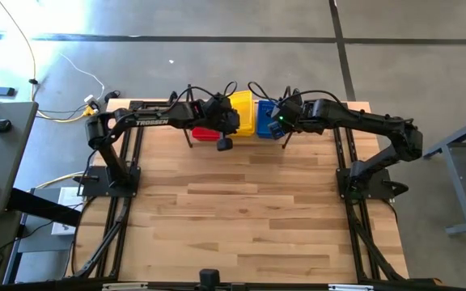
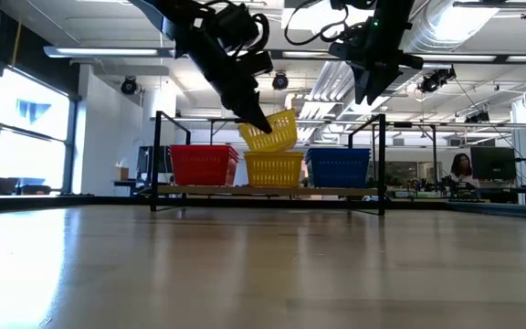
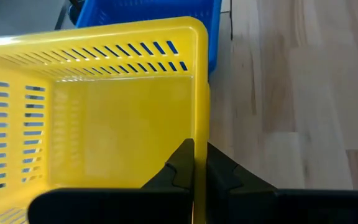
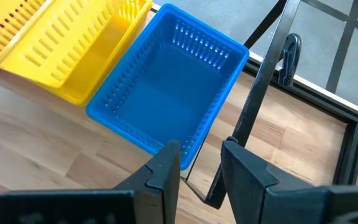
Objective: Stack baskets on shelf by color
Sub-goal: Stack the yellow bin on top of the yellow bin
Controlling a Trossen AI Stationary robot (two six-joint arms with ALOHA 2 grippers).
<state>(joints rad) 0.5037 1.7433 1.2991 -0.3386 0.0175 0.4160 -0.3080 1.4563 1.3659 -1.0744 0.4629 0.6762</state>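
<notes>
On the shelf [image 2: 263,190] at the table's far edge stand a red basket [image 2: 204,164], a yellow basket [image 2: 274,169] and a blue basket [image 2: 338,167], side by side on their bottoms. My left gripper [image 3: 194,155] is shut on a second yellow basket [image 2: 272,132], which is tilted just above the yellow one on the shelf. My right gripper [image 4: 201,155] is open and hovers above the near rim of the blue basket [image 4: 166,93], touching nothing; in the low view the right gripper [image 2: 368,91] is well above the blue basket. My left gripper holds the upper yellow basket by one side wall [image 3: 201,124], at its rim. One finger is inside the basket and one outside, with the wall pinched between them. The fingers come slanting down from the table's left. The basket [image 1: 243,109] is tilted; whether its low end touches the basket beneath cannot be told.
Thin black rods [image 4: 260,81] frame the shelf and rise as upright loops at its ends [image 2: 158,155]. The slatted wooden tabletop [image 1: 241,218] stretches toward the near edge. A person [image 2: 461,169] is in the room behind the table.
</notes>
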